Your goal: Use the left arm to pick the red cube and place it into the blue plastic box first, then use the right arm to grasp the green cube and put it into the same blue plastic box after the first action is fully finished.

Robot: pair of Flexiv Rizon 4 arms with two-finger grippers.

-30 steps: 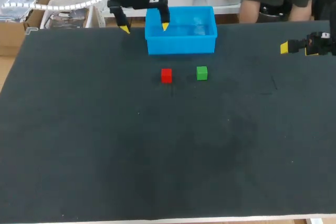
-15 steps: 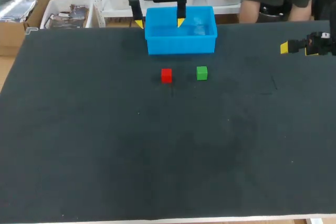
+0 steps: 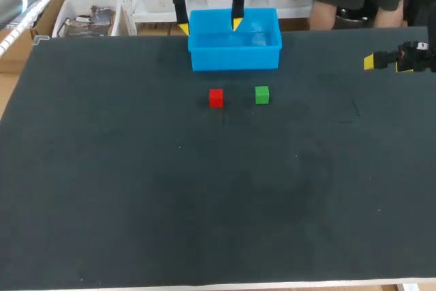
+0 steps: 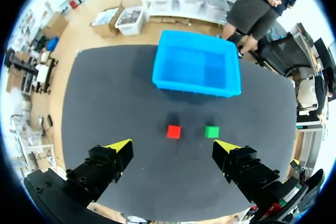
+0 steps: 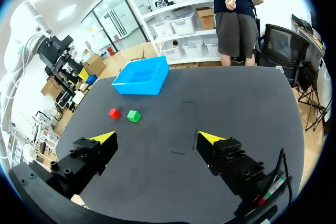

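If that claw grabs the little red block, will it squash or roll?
The red cube has crisp straight edges, so it's probably stiff. Resting on a flat face, it likely won't roll. Much smaller than the left claw, it seems light.

I can read no text, label, number or sign in any of my views.
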